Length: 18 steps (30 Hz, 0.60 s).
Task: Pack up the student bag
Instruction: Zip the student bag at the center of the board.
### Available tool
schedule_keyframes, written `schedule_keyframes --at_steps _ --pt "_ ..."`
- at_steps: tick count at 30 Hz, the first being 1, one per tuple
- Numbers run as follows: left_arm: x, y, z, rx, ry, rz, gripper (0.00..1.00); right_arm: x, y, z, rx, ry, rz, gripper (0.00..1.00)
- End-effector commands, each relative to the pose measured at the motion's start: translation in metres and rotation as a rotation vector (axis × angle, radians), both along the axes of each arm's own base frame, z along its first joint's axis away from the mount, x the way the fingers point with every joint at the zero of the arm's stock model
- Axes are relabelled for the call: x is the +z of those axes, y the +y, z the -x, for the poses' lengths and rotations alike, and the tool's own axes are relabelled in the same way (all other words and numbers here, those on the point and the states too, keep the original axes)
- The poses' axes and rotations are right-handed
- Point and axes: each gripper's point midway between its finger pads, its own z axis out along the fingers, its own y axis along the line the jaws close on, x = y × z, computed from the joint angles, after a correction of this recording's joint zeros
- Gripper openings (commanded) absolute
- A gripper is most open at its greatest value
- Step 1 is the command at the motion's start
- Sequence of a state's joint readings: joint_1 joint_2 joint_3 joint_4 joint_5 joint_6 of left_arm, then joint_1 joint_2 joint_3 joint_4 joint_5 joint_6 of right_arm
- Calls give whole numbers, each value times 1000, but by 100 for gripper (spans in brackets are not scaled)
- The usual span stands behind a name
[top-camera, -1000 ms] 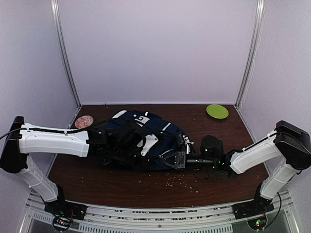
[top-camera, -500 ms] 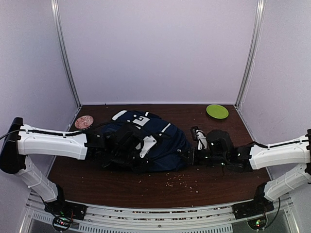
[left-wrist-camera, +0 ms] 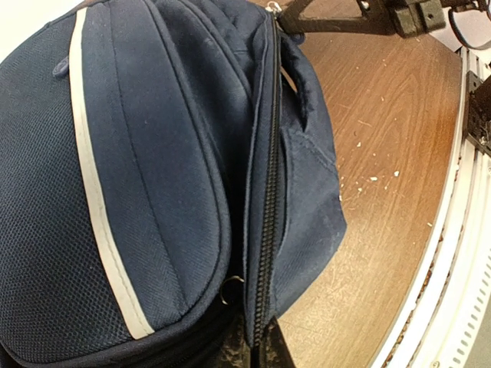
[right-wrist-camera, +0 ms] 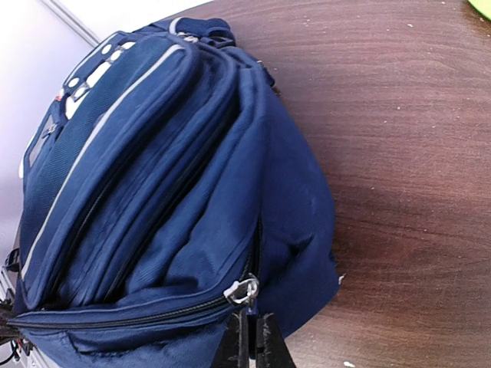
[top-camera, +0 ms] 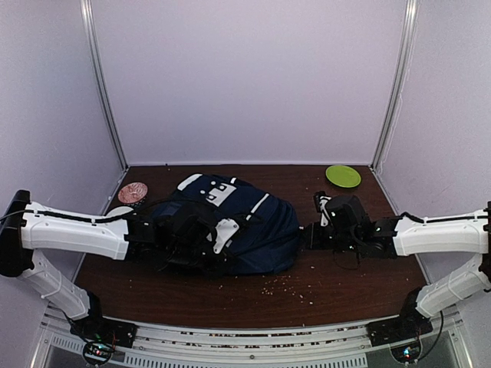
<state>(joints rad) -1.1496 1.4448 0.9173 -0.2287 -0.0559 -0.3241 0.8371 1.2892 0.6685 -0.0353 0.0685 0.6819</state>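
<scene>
1. From above: your bag (top-camera: 245,218) lies on its side mid-table (top-camera: 360,276), its long axis running left to right between your two arms. The left gripper (top-camera: 192,245) is buried among the straps (top-camera: 222,234) at the bag's near-left end. The right gripper (top-camera: 308,234) touches the bag's right end. A green plate (top-camera: 343,175) sits well behind the bag to its right and a pinkish disc (top-camera: 133,192) sits off its far-left corner. Crumbs (top-camera: 288,285) lie in front of the bag.

2. Left wrist: the zip (left-wrist-camera: 267,192) runs straight away from your fingers along the bag's near flank. It ends at the pull (left-wrist-camera: 270,8), where the right gripper meets it. The teeth look meshed along the whole stretch in view. Your left fingers are together, clamped on the bag's seam at the zip's near end.

3. Right wrist: your right fingers are pressed together with the metal pull (right-wrist-camera: 244,290) sitting right at their tips. I judge its tab is pinched, though the tab itself is hidden. The bag lies dead ahead of this gripper and the zip leads off along its flank.

4. The next move turns on that one line. Both grippers sit on the zip's axis, the left as anchor and the right nearer the pull. Any further pull should go along the axis, away from the bag.
</scene>
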Motion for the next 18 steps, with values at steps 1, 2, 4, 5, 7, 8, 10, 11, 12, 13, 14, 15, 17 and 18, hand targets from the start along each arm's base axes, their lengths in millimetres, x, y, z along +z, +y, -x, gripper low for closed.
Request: schedule_keyframes --at_steps 1,2,4,5,7,8,10,11,12,13,14,15,17,18 --pt "19 5 6 8 -20 46 0 -15 -71 -27 -268 -32 200 0" --pt "16 6 5 13 -23 42 0 -14 -71 -26 -266 -33 193 0" --pt "13 6 2 28 -40 40 0 -11 -74 -21 -268 -31 182 0" --pt "13 6 -1 32 -52 41 0 -10 -78 -18 -272 -30 177 0" --pt "13 4 -8 29 -104 24 0 -9 -84 -8 -272 -30 160 0" --pt "10 2 -13 32 -128 3 0 -11 -86 -3 -268 -28 148 0" --pt "4 -6 -25 30 -177 -55 0 -11 -92 9 -275 -32 118 0" --pt "2 -10 -29 22 -200 -75 0 -14 -95 14 -279 -25 115 0" --pt "2 -16 -33 12 -222 -84 0 -19 -100 20 -286 -17 117 0" --pt "3 -22 -36 -1 -241 -83 0 -21 -103 24 -291 -14 115 0" --pt "4 -30 -38 -24 -262 -75 0 -22 -106 28 -295 -13 113 0" --pt "7 -38 -40 -48 -288 -60 0 -22 -108 31 -301 -15 107 0" --pt "14 -53 -48 -75 -341 -41 0 -22 -113 36 -310 -23 98 0" --pt "15 -59 -53 -78 -357 -38 0 -22 -114 38 -312 -24 94 0"
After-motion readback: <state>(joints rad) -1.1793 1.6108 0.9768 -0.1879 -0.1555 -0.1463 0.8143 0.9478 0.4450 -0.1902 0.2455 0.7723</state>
